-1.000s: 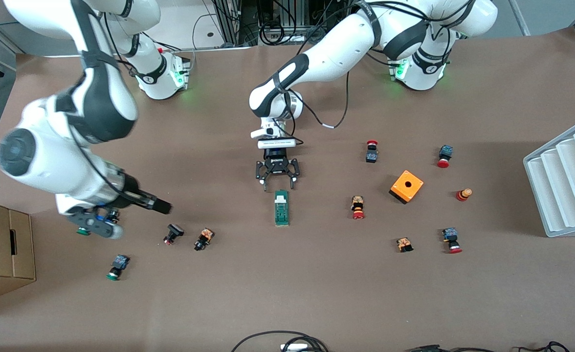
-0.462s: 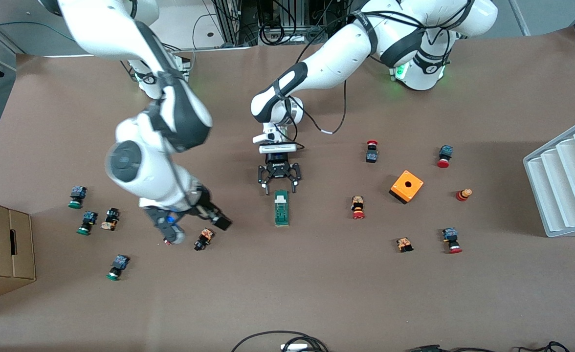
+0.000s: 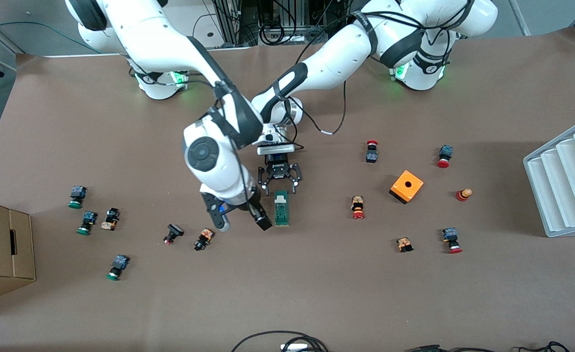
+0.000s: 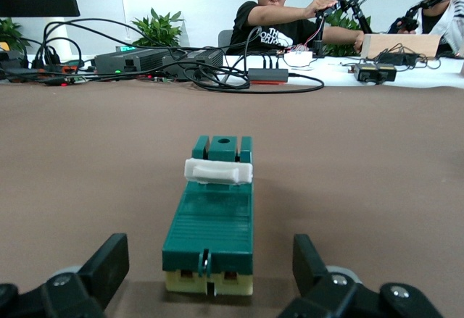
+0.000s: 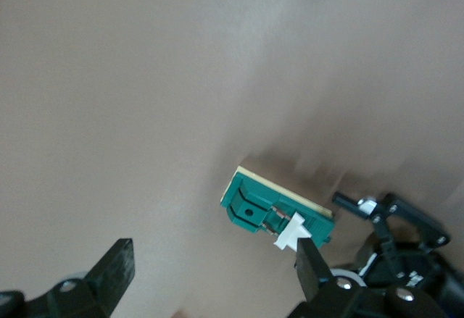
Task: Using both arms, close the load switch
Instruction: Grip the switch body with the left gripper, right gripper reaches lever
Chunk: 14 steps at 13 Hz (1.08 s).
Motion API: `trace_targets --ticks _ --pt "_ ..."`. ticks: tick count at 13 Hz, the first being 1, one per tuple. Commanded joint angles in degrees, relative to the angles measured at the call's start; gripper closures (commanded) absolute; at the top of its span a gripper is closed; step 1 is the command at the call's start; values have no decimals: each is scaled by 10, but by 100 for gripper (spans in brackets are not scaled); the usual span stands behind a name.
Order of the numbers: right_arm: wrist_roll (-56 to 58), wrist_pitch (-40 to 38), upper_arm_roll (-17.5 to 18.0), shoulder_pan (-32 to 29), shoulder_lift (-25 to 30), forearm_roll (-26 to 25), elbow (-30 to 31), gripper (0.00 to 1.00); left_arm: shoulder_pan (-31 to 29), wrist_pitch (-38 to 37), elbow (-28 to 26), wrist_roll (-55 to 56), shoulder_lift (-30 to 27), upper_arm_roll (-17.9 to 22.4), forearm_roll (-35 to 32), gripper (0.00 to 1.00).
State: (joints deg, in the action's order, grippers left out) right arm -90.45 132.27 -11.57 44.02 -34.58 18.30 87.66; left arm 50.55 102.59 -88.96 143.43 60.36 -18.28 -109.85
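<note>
The load switch (image 3: 281, 209) is a narrow green block that lies flat in the middle of the table, its white tab (image 3: 281, 198) at the end farther from the front camera. My left gripper (image 3: 279, 185) is open and low at that tab end, one finger on each side, not touching. In the left wrist view the switch (image 4: 214, 213) lies between its fingers (image 4: 109, 260). My right gripper (image 3: 241, 220) is open and empty in the air, over the table beside the switch toward the right arm's end. The right wrist view shows the switch (image 5: 264, 208) past its fingertips (image 5: 119, 264).
Two push-buttons (image 3: 203, 238) (image 3: 172, 233) lie close to the right gripper, with more toward the right arm's end. An orange cube box (image 3: 407, 186) and several red-capped buttons lie toward the left arm's end. A grey rack (image 3: 566, 181) and a cardboard box (image 3: 1, 244) stand at the table's ends.
My right arm has swung from its end of the table to the middle, beside the switch. My left gripper has crept slightly closer to the tab end, still open.
</note>
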Motion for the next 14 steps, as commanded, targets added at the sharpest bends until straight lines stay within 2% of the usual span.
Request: trace_targets --ticks 1,3,4,14 --pt "-66 35 -10 34 -24 16 3 5 2 -11 26 -27 12 -2 13 0" --pt "-73 58 -11 42 -7 27 50 8 2 -11 26 -27 12 -2 13 0" --pt "-79 59 -11 44 -8 35 53 12 2 -11 26 -24 12 -2 12 1" --pt "-109 130 -10 71 -38 60 89 26 2 -11 36 3 27 -3 9 1"
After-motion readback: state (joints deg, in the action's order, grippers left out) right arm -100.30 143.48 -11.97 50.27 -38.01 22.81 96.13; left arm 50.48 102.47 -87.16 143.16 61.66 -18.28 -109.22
